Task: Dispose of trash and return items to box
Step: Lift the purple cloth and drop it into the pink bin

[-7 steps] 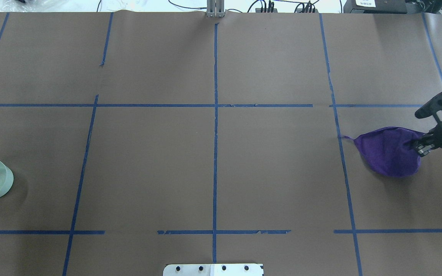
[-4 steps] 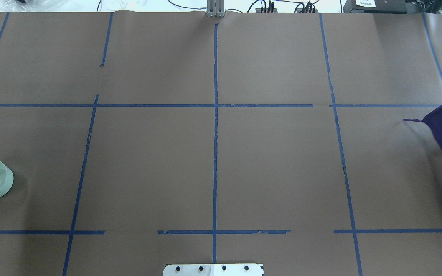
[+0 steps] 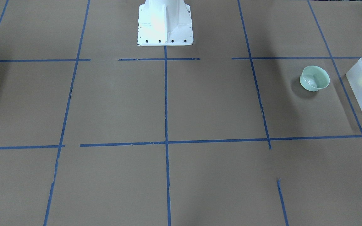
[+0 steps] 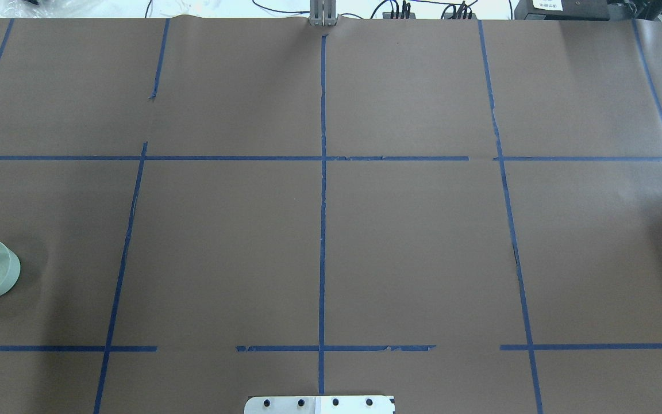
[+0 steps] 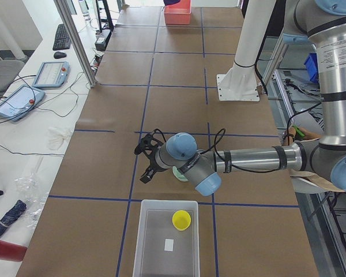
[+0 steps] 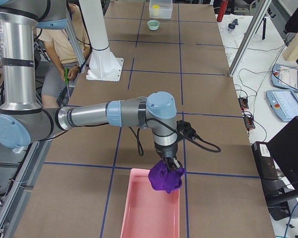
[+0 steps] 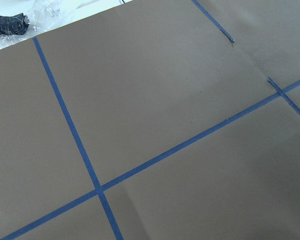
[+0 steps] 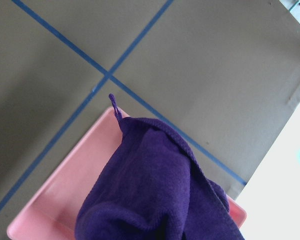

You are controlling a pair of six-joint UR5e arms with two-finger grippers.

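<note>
**Bowl Waits Beside Box as Cloth Hangs Over Tray**

The pale green bowl (image 3: 315, 78) stands upright and alone on the brown paper at the robot's left end of the table, just short of the frosted box (image 5: 143, 231), on the side nearer the table's middle. The yellow cup (image 5: 181, 220) already stands inside the box, near the wall that faces the bowl. The box's long side runs along the table's length.

The left gripper (image 5: 145, 161) hovers just beside the bowl, on the operators' side of it, with the wrist crossing in front of the bowl in the left side view. That view alone does not show whether its jaws are spread or closed.

At the far end, a purple cloth (image 6: 165, 179) hangs from the right gripper (image 6: 170, 164) above one end of a pink tray (image 6: 139, 213). How tightly it is held cannot be told.

The left arm is far nearer the bowl, so the short carry into the box looks like its job.
</note>
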